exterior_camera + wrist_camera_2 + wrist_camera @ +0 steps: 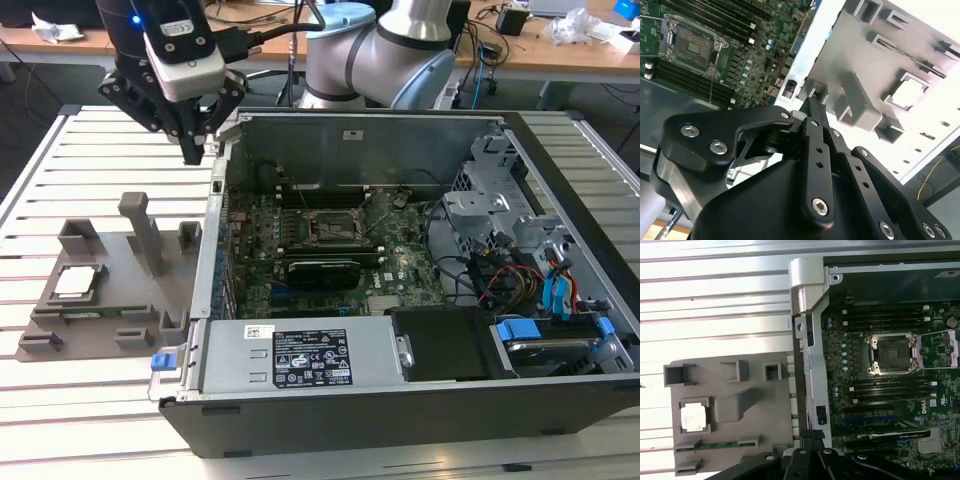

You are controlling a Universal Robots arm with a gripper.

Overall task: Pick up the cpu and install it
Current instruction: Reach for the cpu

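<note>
The hand point(192, 152), pressed together and empty, hangs beside the case point(213, 250) wall. Lowered unopened or off-centre, it may knock the cpu point(80, 281) askew in its tray point(100, 335).

My three cameras: one standing off, two riding on my wrist.

The exterior view stands back and raised, looking down across the table point(60, 420) at the open case point(400, 420), with the tray point(100, 330) at the exterior view's left and my arm point(400, 50) behind. The first wrist view looks straight down from well above the case's wall, taking in both tray and socket point(891, 354). The second wrist view sits close behind my gripper point(813, 102), which blocks much of it, and looks aslant past it. All three share the tray, the socket and the wall between them.
</note>
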